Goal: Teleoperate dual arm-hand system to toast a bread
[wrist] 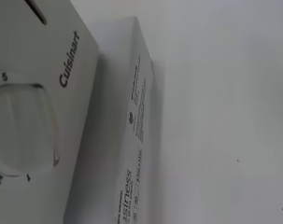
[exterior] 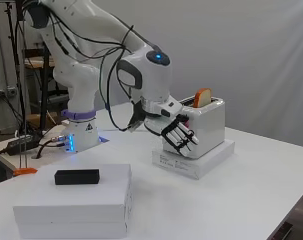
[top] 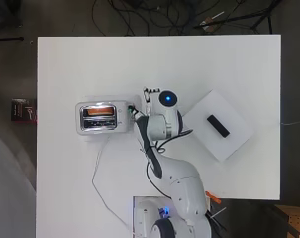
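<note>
Toaster (exterior: 206,127) beside lowered, straight-fingered hand (exterior: 178,134)

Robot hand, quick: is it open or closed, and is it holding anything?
Robot hand: open, fingers fairly straight, holding nothing, right at the toaster's front end; touching it or not cannot be told.

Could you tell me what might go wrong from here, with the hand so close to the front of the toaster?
1. The hand sits at the toaster's control face; a sideways push could slide the toaster on the white box beneath it, since it stands near that box's edge.
2. The bread slice still stands tall out of its slot, so a missed lever would leave it untoasted.
3. The fingers could turn the dial instead.
</note>
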Robot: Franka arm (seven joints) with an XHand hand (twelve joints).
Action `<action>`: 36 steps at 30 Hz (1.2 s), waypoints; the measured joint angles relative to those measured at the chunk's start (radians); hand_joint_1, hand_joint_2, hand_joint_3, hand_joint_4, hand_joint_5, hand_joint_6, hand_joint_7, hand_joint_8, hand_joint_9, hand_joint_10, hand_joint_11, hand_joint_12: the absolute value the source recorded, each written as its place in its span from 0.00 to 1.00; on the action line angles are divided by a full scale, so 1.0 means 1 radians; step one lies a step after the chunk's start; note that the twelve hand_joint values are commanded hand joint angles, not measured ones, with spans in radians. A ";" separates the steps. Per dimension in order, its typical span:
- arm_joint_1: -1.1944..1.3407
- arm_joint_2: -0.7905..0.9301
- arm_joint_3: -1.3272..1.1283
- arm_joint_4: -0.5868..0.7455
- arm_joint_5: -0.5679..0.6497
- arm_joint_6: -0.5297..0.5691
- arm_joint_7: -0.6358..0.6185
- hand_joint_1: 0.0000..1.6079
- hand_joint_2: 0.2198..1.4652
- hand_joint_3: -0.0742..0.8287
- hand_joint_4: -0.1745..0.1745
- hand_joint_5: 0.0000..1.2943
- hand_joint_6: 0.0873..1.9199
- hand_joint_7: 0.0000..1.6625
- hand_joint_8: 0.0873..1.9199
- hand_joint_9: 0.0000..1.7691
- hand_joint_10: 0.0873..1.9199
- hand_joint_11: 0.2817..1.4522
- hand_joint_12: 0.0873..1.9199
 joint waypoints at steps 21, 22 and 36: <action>-0.745 0.507 0.683 -0.013 0.454 0.009 -0.211 0.04 0.74 0.10 0.49 0.21 0.00 0.29 0.00 0.28 0.00 0.18 0.00; -0.819 0.561 0.773 -0.009 0.495 0.006 -0.234 0.04 0.74 0.09 0.50 0.21 0.00 0.29 0.00 0.28 0.00 0.18 0.00; -0.987 0.621 0.972 0.011 0.616 -0.025 -0.352 0.00 0.68 0.07 0.66 0.17 0.00 0.27 0.00 0.26 0.00 0.14 0.00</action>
